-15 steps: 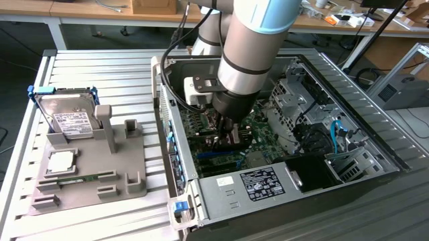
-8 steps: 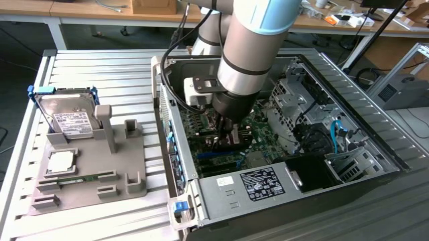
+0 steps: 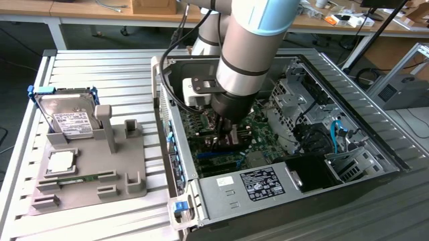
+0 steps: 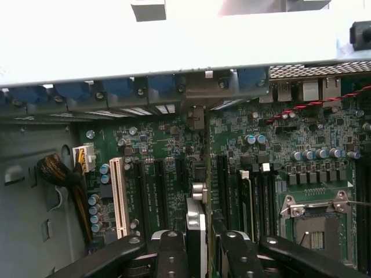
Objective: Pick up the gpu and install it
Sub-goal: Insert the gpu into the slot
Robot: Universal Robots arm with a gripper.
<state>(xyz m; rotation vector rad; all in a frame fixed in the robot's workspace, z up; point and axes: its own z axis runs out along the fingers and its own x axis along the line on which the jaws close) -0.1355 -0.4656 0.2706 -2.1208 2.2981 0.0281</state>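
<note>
Pale slatted table (image 3: 100, 65) carries an open computer case (image 3: 375, 145) lying on its side, with cluttered wooden benches behind it.

Inside the case, the pincer (image 4: 200, 246) is closed on the gpu (image 4: 196, 223). Its black fingers (image 4: 171, 252) press on the card from both sides. The card stands on edge, thin side toward the wrist camera, over the dark expansion slots of the green motherboard (image 4: 156, 145). It runs toward the case's rear wall, where the blue slot clips sit. Whether its lower edge is seated in a slot cannot be told.

A white slot (image 4: 119, 197) lies just to one side of the card, and the bare CPU socket (image 4: 316, 223) is further off on the other side.

In the exterior view the arm (image 3: 251, 45) reaches steeply down into the middle of the case. The labelled power supply (image 3: 264, 183) sits at the case's near end. On the exterior view's left, well apart from the case, a grey holder (image 3: 87, 186) props up a hard drive (image 3: 67, 118).
</note>
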